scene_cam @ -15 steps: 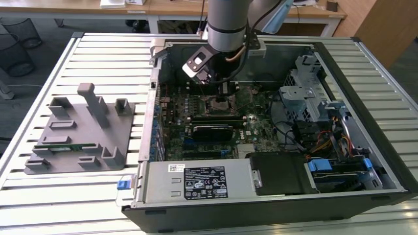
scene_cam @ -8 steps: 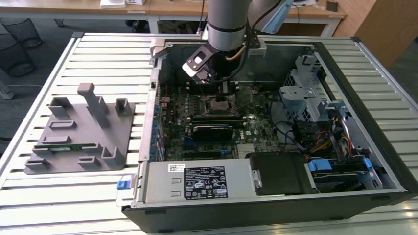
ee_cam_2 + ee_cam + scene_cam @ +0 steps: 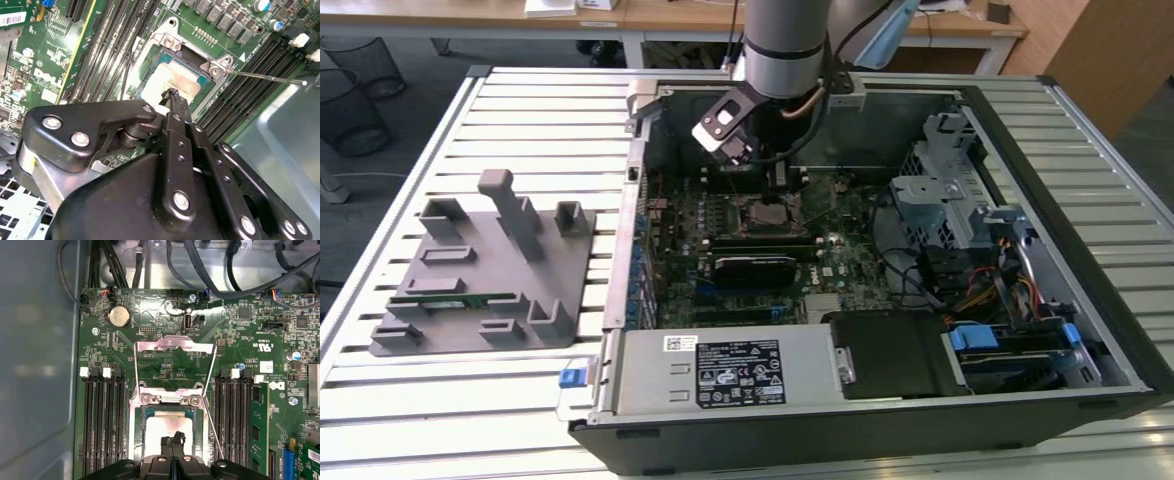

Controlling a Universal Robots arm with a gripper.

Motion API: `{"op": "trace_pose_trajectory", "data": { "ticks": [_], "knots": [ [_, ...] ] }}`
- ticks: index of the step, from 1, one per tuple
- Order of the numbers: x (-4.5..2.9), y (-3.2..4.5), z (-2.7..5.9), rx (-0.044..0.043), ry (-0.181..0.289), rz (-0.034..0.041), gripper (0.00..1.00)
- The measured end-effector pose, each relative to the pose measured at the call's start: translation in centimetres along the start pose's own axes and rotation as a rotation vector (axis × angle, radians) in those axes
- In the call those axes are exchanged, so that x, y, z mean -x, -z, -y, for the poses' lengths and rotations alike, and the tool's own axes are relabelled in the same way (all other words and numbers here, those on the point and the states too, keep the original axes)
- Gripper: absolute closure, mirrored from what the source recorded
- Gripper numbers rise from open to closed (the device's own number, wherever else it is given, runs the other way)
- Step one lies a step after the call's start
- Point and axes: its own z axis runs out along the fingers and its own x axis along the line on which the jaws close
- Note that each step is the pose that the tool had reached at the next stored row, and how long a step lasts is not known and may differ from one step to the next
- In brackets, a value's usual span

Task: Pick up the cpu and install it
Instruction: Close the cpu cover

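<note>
Tool (image 3: 172, 94): fingers pinched narrow, tips together, nothing visibly clamped between them. The tips are poised right over the cpu (image 3: 159, 82). Cpu lies flat inside its socket on the motherboard (image 3: 165, 310), with the load plate (image 3: 175, 344) swung up and the thin lever (image 3: 265, 77) free alongside.

Exterior view: tool hangs inside the open computer case (image 3: 881, 425), towards 12 o'clock of the board. Grey fixture tray (image 3: 480, 335) sits on the desk (image 3: 520, 110) at 9 o'clock of the case.

Handling (judgement): light and rigid, with a smooth metal lid, so slippery. Underside contacts and socket pins are fragile. Hold by two opposite edges, keep level, no sideways drag.

Unclear: whether the tips touch the lid or hover just above it. The fingers cover part of the cpu in both wrist views, so full seating and corner alignment cannot be confirmed. Socket detail in the exterior view is too dark to read.
</note>
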Motion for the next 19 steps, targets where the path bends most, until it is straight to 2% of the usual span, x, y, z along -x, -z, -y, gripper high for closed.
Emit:
{"op": "trace_pose_trajectory", "data": {
  "ticks": [11,17,19],
  "knots": [
    [-0.07,2.14,-0.08,0.0000,0.000,0.0001,0.89],
    [-0.09,3.91,-0.13,0.0000,0.000,0.0002,0.89],
    [-0.10,4.21,-0.14,0.0000,0.000,0.0001,0.89]
  ]
}}
